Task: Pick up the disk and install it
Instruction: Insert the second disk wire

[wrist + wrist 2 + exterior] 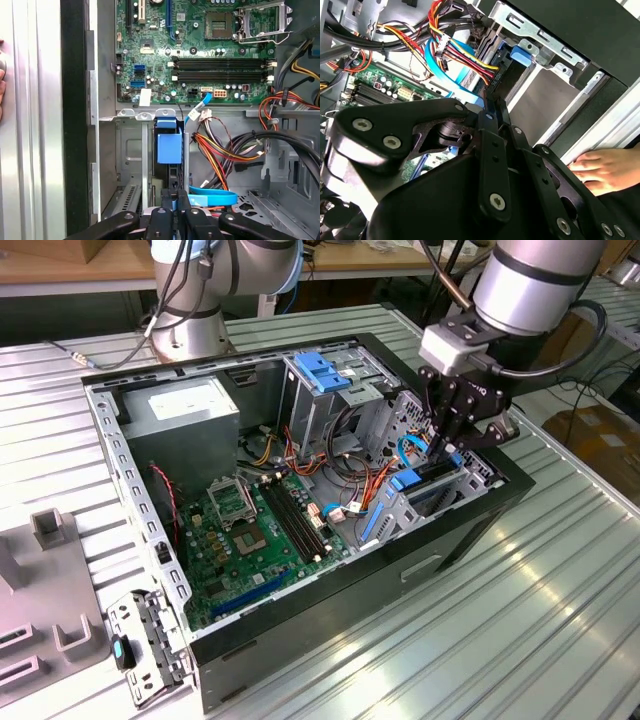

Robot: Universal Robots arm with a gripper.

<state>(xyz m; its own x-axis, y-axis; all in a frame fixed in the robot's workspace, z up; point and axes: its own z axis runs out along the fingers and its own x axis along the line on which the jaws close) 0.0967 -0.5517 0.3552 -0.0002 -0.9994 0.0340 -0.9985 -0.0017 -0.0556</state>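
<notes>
The disk, a dark flat drive with bright blue rails, stands on edge in the drive cage at the exterior view's right side of the open computer case. My gripper reaches down from above and is shut on the disk's upper edge. In the first wrist view the disk's blue rail end sits in the cage slot just beyond my fingertips. In the second wrist view the disk lies between the cage's metal walls, ahead of the gripper.
Motherboard, power supply and a light-blue ribbed latch fill the case. Bundled coloured cables and a blue cable run beside the cage. A person's hand rests on the table by the case. Grey fixtures stand at the exterior view's left.
</notes>
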